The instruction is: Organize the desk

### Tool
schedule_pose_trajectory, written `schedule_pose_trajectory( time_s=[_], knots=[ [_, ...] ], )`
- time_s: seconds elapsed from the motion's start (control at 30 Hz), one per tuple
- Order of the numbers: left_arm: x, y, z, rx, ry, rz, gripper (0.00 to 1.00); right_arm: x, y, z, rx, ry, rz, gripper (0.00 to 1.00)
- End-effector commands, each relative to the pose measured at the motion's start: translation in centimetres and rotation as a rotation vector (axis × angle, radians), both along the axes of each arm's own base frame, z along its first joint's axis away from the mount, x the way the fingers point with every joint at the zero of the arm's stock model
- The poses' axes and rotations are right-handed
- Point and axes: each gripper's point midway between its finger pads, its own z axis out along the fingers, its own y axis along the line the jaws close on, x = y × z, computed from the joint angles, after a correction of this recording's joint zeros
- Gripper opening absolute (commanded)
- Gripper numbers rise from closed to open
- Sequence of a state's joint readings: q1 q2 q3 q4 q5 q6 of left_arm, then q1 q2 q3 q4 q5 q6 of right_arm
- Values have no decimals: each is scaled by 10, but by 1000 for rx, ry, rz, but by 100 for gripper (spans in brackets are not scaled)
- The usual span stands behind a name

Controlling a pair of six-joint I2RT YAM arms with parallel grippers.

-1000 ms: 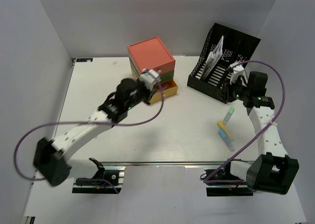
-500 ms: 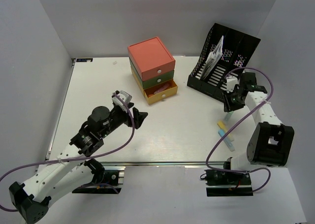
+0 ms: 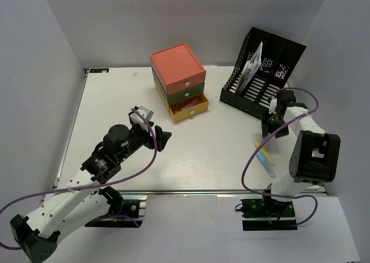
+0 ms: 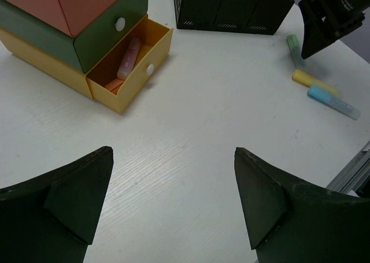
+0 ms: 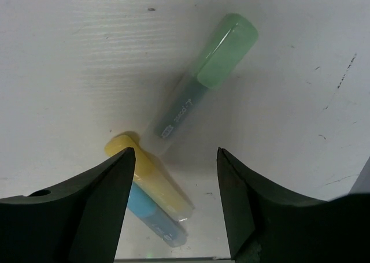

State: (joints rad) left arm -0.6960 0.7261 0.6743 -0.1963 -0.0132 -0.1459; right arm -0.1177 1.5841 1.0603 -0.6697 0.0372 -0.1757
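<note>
Your left gripper (image 4: 172, 159) has its jaws spread wide with nothing between them. It hangs above the desk (image 3: 219, 147) left of centre, nose aimed toward the back right. Your right gripper (image 5: 173, 159) is parted too and empty, pointing down at the desk's right side, so the white tabletop lies directly beneath both tools.

At the back right corner stands the black file rack (image 3: 263, 72), with a patterned booklet (image 3: 252, 63) upright in its left slot. The right gripper sits just in front of it. Back centre is the drawer unit (image 3: 179, 81), red on top and green in the middle, well apart from the left gripper. Its bottom yellow drawer (image 4: 130, 72) is pulled open toward you.

Under the right gripper, a green highlighter (image 5: 208, 72) lies slanted on the desk, in line with the gap between the jaws and untouched by either finger. A yellow highlighter (image 5: 147, 176) and a blue highlighter (image 5: 156, 219) lie side by side, just nearer you. A pink marker (image 4: 128, 59) rests inside the open drawer.
</note>
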Motion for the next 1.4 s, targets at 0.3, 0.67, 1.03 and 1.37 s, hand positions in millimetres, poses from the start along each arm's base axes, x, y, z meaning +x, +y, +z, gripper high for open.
schedule_pose_trajectory(
  time_s=[0.3,0.67,1.03,1.37],
  knots=[
    [7,7,12,-14,-22,53,95,18,-13,-26,-47,-120,-170,55],
    [14,11,1,14,-5,99,95,14,-21,-43,-84,-163,-263,45],
    [17,15,-3,28,-10,120,95,12,-32,-49,-162,-215,-159,10],
    [15,14,1,13,-44,102,94,-13,33,51,68,-289,350,0]
  ],
)
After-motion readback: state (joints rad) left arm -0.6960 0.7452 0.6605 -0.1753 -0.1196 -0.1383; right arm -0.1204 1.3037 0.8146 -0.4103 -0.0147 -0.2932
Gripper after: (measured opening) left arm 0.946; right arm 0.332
